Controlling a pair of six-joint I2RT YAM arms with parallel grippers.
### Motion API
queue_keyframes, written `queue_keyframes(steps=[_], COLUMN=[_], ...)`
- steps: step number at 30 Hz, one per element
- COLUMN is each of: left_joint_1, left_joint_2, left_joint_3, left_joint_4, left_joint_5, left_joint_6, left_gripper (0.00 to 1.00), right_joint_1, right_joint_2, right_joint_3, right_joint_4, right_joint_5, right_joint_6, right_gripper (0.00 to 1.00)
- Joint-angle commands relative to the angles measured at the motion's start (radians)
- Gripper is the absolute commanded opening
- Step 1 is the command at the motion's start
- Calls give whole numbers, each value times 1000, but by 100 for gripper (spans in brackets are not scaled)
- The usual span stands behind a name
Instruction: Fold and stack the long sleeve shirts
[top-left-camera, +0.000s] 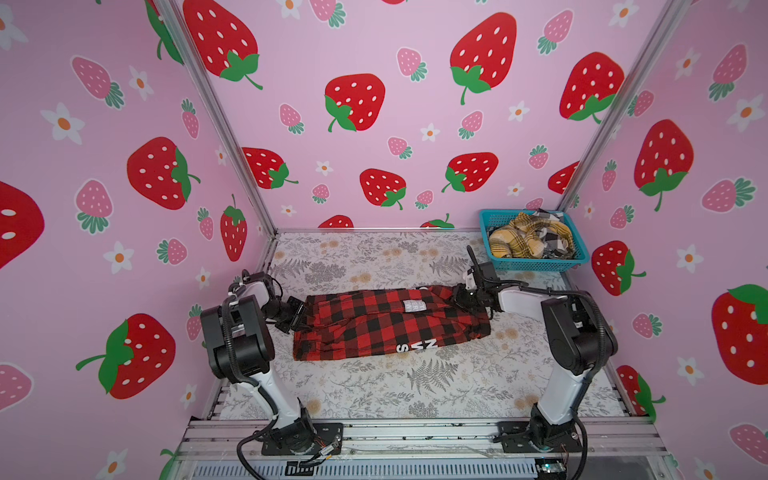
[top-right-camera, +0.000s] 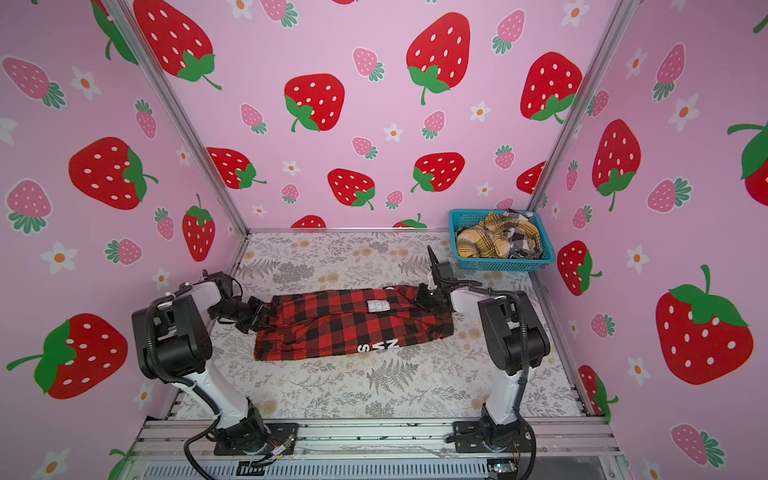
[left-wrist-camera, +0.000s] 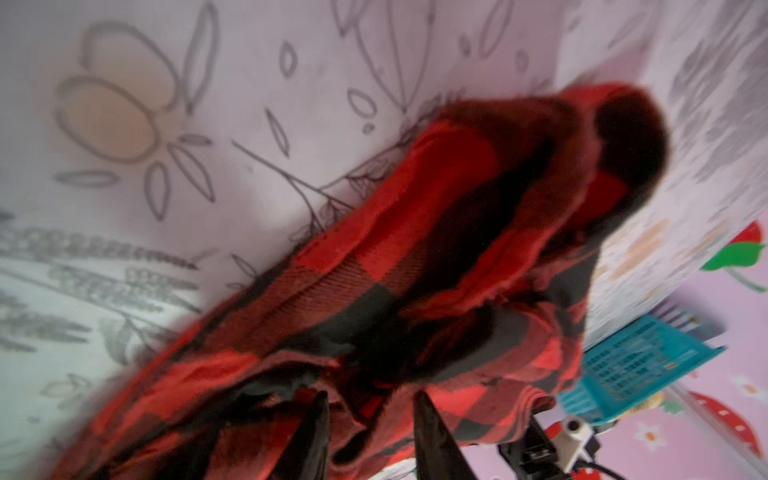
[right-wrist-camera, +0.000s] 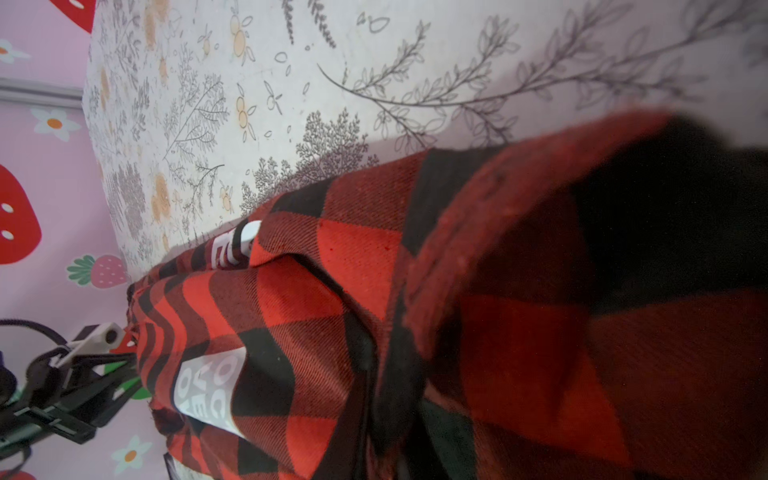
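**Both grippers at the ends of the folded red-and-black shirt**

The fingers of the left gripper (left-wrist-camera: 370, 397) are seen standing apart in the left wrist view, with bunched check cloth in the gap between them and nothing pinched. In both top views this left gripper (top-left-camera: 300, 311) is set low at the left end of the red-and-black shirt (top-left-camera: 374, 328).

The right gripper (top-left-camera: 459, 299) is placed at the shirt's far right corner. Its fingers are hidden by its own body in the top views and by cloth in the right wrist view, so whether they are apart or clamped cannot be told.

The shirt (top-right-camera: 340, 328) lies on the floral table cover (top-left-camera: 374, 257), about midway between the 2 arms, laid as a long band from left to right. A white printed patch (top-left-camera: 412, 306) is shown on its upper face, right of the middle, and white block letters (top-left-camera: 415, 347) are seen along its near edge. In the right wrist view the patch (right-wrist-camera: 212, 386) is not crossed by a fold.

In the far right corner of the table, well apart from the shirt, a blue basket (top-left-camera: 536, 264) is found. Crumpled plaid garments are held in it: a yellow one (top-left-camera: 523, 239) and a black-and-white one (top-left-camera: 555, 241).
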Motion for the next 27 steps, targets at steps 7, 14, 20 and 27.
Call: queue_keyframes(steps=[7, 14, 20, 27], left_joint_1=[5, 4, 11, 28], left_joint_2=[-66, -50, -139, -162], left_joint_3=[8, 9, 119, 162], left_joint_4=[-18, 4, -117, -148], left_joint_5=[-50, -26, -68, -36], left_joint_6=[34, 23, 48, 5], left_gripper=[21, 0, 0, 0], right_joint_1=[7, 7, 2, -1], right_joint_2=[18, 11, -6, -13], right_joint_3=[37, 40, 55, 68], right_joint_4=[-30, -37, -58, -77], right_joint_5=[18, 22, 41, 54], right_joint_6=[-8, -6, -16, -32], right_gripper=[14, 10, 0, 0])
